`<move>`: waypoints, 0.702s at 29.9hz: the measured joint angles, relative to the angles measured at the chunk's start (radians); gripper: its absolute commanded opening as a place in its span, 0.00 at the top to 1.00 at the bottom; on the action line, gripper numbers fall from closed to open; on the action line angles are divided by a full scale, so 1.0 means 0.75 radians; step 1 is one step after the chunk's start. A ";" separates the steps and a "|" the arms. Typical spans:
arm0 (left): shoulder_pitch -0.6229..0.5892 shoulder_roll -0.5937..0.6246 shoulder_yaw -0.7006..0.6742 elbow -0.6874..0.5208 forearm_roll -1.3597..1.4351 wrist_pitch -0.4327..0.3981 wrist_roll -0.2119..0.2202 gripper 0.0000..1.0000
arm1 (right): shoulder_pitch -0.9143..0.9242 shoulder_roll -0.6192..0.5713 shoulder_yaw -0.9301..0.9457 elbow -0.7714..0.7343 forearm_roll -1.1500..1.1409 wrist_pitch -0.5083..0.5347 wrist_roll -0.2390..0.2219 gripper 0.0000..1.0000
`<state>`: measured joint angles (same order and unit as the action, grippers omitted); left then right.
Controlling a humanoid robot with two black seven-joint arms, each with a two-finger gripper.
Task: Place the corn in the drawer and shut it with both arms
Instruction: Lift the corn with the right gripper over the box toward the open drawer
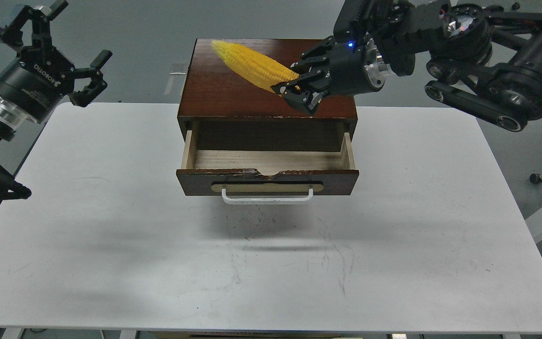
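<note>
The yellow corn (252, 66) hangs in the air above the dark brown cabinet top, its tapered end pointing up and left. My right gripper (294, 92) is shut on its thick end, just above the cabinet's front edge. The drawer (267, 181) is pulled open below, with its pale wood inside showing and nothing in it; its white bar handle (267, 197) faces me. My left gripper (71, 49) is open and empty, raised at the far left beyond the table's back left corner.
The dark brown cabinet (233, 94) stands at the back middle of the white table (393, 235). The right arm's links (497, 89) reach in over the table's back right corner. The table front bears only scuff marks.
</note>
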<state>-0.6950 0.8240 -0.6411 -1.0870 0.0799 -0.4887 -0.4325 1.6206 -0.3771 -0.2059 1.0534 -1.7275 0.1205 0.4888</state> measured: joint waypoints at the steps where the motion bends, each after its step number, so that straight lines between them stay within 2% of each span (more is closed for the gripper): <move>1: 0.000 0.002 0.000 0.000 0.000 0.000 0.000 0.00 | 0.001 0.008 -0.020 0.000 -0.025 -0.023 0.000 0.85; 8: 0.000 0.017 0.002 -0.012 0.007 0.000 0.000 0.00 | 0.003 0.085 -0.152 0.001 -0.146 -0.130 0.000 0.85; 12: 0.000 0.020 0.002 -0.013 0.008 0.000 0.000 0.00 | 0.002 0.141 -0.189 -0.002 -0.164 -0.138 0.000 0.79; 18: 0.001 0.020 0.002 -0.016 0.009 0.000 0.000 0.00 | -0.011 0.197 -0.229 -0.025 -0.209 -0.138 0.000 0.75; 20: 0.002 0.020 0.002 -0.017 0.009 0.000 0.000 0.00 | -0.017 0.203 -0.238 -0.028 -0.211 -0.139 0.000 0.70; 21: 0.002 0.020 0.002 -0.017 0.009 0.000 0.000 0.00 | -0.019 0.204 -0.240 -0.030 -0.212 -0.139 0.000 0.64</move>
<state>-0.6936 0.8391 -0.6396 -1.0999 0.0868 -0.4887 -0.4325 1.6061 -0.2238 -0.3858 1.0309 -1.8863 0.0160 0.4887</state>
